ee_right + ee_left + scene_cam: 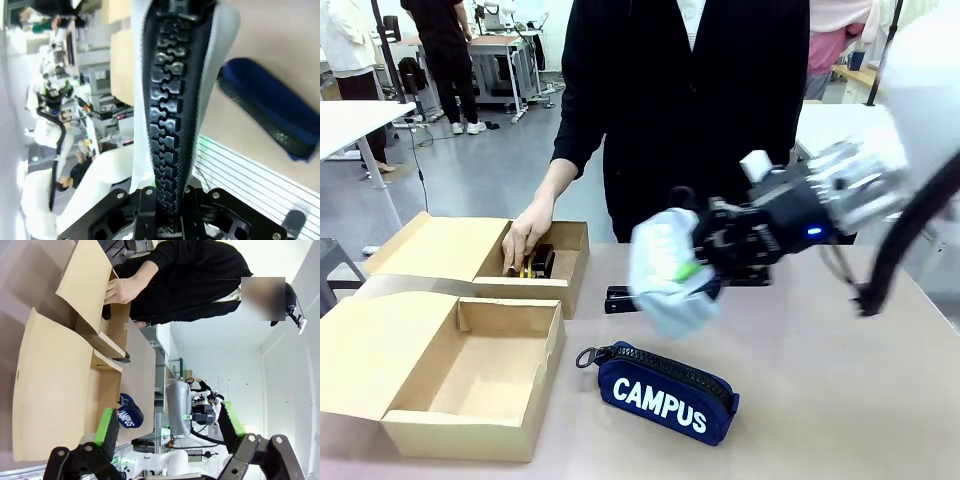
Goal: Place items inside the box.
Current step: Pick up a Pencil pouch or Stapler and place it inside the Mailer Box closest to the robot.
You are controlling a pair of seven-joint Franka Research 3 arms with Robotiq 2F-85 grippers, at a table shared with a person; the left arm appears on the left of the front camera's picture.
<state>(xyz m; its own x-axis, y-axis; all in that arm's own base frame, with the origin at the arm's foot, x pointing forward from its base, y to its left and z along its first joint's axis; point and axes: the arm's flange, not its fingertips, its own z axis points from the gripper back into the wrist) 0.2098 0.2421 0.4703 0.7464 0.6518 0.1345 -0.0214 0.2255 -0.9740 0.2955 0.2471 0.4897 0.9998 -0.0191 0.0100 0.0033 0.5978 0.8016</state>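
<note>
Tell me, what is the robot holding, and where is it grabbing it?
The right gripper holds the pale grey pencil case, pinched at its black zipper. The left gripper is open, holding nothing.

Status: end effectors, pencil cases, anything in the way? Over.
Right end effector shut on grey pencil case, held over table. Left end effector open, nothing in it. Navy pencil case lying on table. Person's hand in far box.
</note>
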